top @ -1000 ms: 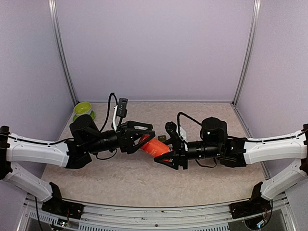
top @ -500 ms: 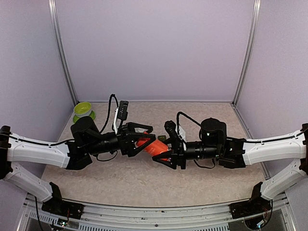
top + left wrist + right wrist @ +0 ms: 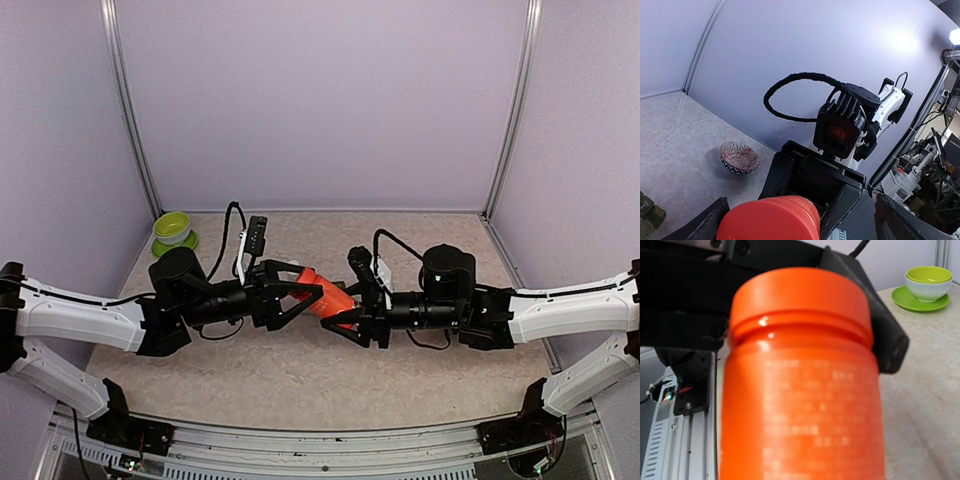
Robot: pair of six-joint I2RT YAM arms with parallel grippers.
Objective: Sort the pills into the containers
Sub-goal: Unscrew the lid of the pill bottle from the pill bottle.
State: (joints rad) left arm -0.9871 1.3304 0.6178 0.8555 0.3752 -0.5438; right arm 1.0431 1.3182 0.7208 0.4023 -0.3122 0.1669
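Top external: the orange pill bottle hangs over mid-table between my arms
My right gripper clamps its body; my left gripper gapes wide around the cap, gripping nothing. I should centre on the cap, close squarely, then twist. The long axis runs cap toward 10 o'clock, base toward 4

Orange plastic bottle label print: blurred, unreadable.
Dark green square containers: cut off at the 8 o'clock edge.
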